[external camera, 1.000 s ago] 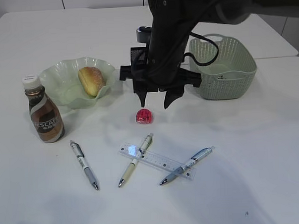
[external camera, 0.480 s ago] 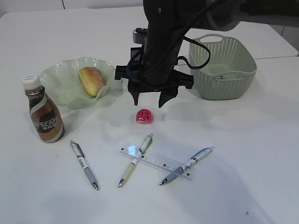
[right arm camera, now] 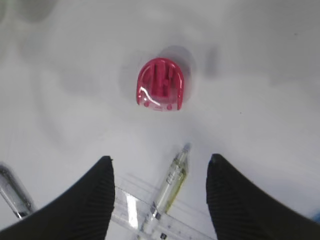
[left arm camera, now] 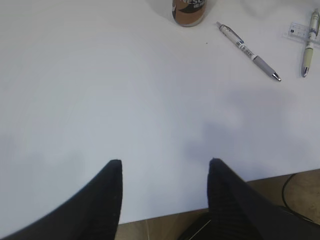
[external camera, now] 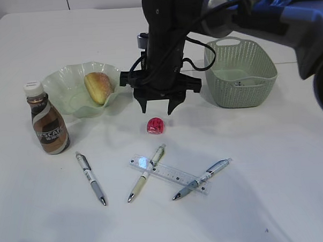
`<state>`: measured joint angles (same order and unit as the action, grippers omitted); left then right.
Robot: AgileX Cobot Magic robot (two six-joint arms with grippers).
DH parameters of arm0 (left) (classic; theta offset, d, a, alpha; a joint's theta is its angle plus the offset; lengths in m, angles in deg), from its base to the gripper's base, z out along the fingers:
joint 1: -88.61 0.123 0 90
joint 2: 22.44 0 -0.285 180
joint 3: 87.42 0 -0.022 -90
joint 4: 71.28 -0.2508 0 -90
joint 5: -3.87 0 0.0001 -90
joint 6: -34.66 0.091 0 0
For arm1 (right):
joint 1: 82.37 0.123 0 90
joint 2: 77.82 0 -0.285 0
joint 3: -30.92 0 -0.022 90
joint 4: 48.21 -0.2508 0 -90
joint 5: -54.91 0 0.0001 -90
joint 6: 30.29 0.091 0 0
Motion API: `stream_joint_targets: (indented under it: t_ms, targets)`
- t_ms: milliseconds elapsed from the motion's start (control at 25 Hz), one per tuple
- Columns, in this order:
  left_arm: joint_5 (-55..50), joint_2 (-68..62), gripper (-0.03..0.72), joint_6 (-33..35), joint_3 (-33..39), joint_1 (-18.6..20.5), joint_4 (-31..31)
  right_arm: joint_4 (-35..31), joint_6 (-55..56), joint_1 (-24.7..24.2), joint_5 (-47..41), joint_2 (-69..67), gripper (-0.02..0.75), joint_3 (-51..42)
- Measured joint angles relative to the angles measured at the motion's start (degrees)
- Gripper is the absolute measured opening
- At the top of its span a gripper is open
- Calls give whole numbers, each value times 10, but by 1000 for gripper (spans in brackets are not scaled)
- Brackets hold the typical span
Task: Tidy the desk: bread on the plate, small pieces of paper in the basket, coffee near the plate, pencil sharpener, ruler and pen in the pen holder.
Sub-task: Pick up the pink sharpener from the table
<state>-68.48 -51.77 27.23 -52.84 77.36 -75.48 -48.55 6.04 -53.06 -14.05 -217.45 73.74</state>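
**Desk inspection: both of my grippers spread and empty**

From the exterior view, left to right, I count 1 coffee (external camera: 47, 126) bottle standing upright on the desk (external camera: 272, 191), just beside 1 plate (external camera: 69, 90) that holds 1 bread (external camera: 98, 87) roll. Next comes 1 red pencil sharpener (external camera: 156, 125) lying bare on the desk, then 1 basket (external camera: 240, 72) at the right. Along the front I count 3 pens: a grey pen (external camera: 91, 177) lying alone, a cream pen (external camera: 146, 172) crossing under 1 ruler (external camera: 169, 175), and a blue pen (external camera: 201, 178) crossing the ruler's right end. The pen holder is hidden behind my right arm but for a dark corner.

My right gripper (external camera: 156, 108) hangs above the sharpener, apart from it, jaws wide and holding nothing. Only the right wrist view shows the sharpener's slotted face and that it lies between the lines of my 2 fingertips, with the cream pen's tip and the ruler below it.

My left gripper (left arm camera: 165, 167) does not appear in the exterior view. The left wrist view alone shows it, jaws parted and empty, over bare desk near the edge, with the coffee's base, the grey pen and the cream pen far ahead.
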Motion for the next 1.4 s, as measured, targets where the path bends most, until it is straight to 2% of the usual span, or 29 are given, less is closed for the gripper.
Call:
stream_joint_targets:
  t_ms: [160,400,1400]
  targets:
    - [0,0,382,0,0,0,0,0,16,0,-12,-55,461,86]
    - [0,0,381,0,0,0,0,0,35,0,-13,-101,461,149]
    - [0,-1,379,-1,0,0,-1,28,49,-13,-16,-142,461,150]
